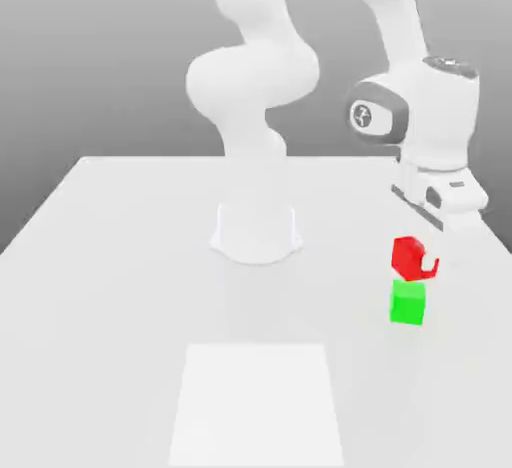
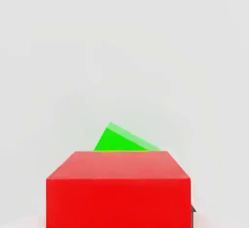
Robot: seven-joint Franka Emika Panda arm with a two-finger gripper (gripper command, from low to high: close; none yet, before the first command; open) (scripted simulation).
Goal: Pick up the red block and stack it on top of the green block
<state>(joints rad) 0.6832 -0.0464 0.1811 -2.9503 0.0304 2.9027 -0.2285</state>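
Note:
The red block (image 1: 410,256) hangs in the air at the exterior view's right, with my gripper (image 1: 418,260) shut on it. Just beneath it the green block (image 1: 407,303) rests on the white table (image 1: 120,286); the two blocks look very close, and I cannot tell whether they touch. In the hand view the red block (image 2: 118,189) fills the near part of the picture, and a corner of the green block (image 2: 121,139) peeks out from behind it. A dark edge of one fingertip (image 2: 193,211) shows beside the red block.
The arm's white base (image 1: 256,231) stands at the middle back of the table. A paler rectangular patch (image 1: 257,401) lies on the table near the front edge. The table's right edge runs well away from the blocks.

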